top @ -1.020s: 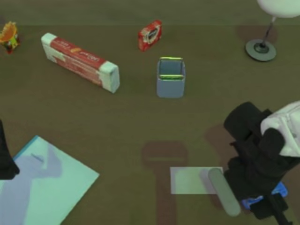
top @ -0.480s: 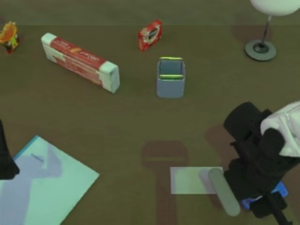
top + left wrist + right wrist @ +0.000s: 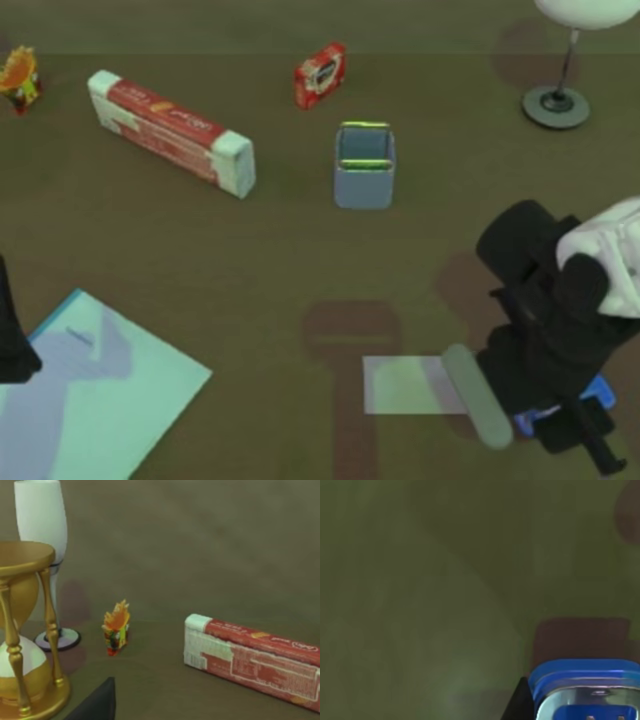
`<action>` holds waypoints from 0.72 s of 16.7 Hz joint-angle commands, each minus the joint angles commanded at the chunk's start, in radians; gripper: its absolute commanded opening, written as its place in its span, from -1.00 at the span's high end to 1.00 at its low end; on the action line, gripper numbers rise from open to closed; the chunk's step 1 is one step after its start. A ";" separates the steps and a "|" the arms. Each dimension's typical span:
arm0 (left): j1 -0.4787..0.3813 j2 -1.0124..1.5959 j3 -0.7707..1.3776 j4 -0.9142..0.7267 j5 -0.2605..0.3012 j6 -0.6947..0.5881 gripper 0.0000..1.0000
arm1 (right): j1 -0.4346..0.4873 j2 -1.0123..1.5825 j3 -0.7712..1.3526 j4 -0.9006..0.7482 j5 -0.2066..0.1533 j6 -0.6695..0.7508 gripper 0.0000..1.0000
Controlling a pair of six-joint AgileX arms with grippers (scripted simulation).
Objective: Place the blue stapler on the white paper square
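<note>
Holding the blue stapler point(image 3: 598, 392), the right tool point(image 3: 560, 420) hangs beside the white paper square point(image 3: 408, 384).

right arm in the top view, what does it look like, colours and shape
In the top view the right arm is mostly matte black, built of bulky rounded segments, with a glossy white rounded shell at the frame's right edge. A thin black rod-like part sticks out at its lower end. No cables or markings show. The left arm is only a black sliver at the left edge.
</note>
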 joint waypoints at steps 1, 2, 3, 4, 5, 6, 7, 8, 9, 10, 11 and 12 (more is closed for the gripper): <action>0.000 0.000 0.000 0.000 0.000 0.000 -1.00 | 0.000 -0.020 0.023 -0.045 0.000 -0.001 1.00; 0.000 0.000 0.000 0.000 0.000 0.000 -1.00 | 0.001 -0.043 0.047 -0.100 0.000 -0.001 1.00; 0.000 0.000 0.000 0.000 0.000 0.000 -1.00 | 0.002 -0.066 0.073 -0.160 0.000 -0.002 1.00; 0.000 0.000 0.000 0.000 0.000 0.000 -1.00 | 0.004 -0.090 0.098 -0.218 0.000 -0.004 1.00; 0.000 0.000 0.000 0.000 0.000 0.000 -1.00 | 0.005 -0.114 0.122 -0.267 0.000 -0.005 1.00; 0.000 0.000 0.000 0.000 0.000 0.000 -1.00 | 0.005 -0.136 0.143 -0.305 0.000 -0.004 1.00; 0.000 0.000 0.000 0.000 0.000 0.000 -1.00 | 0.005 -0.155 0.159 -0.333 0.000 -0.003 1.00; 0.000 0.000 0.000 0.000 0.000 0.000 -1.00 | 0.004 -0.168 0.170 -0.350 0.000 -0.001 1.00; 0.000 0.000 0.000 0.000 0.000 0.000 -1.00 | 0.004 -0.174 0.174 -0.356 0.000 0.000 1.00; 0.000 0.000 0.000 0.000 0.000 0.000 -1.00 | 0.004 -0.174 0.174 -0.356 0.000 0.000 1.00; 0.000 0.000 0.000 0.000 0.000 0.000 -1.00 | 0.004 -0.174 0.174 -0.356 0.000 0.000 1.00; 0.000 0.000 0.000 0.000 0.000 0.000 -1.00 | 0.001 -0.170 0.171 -0.354 0.000 0.001 1.00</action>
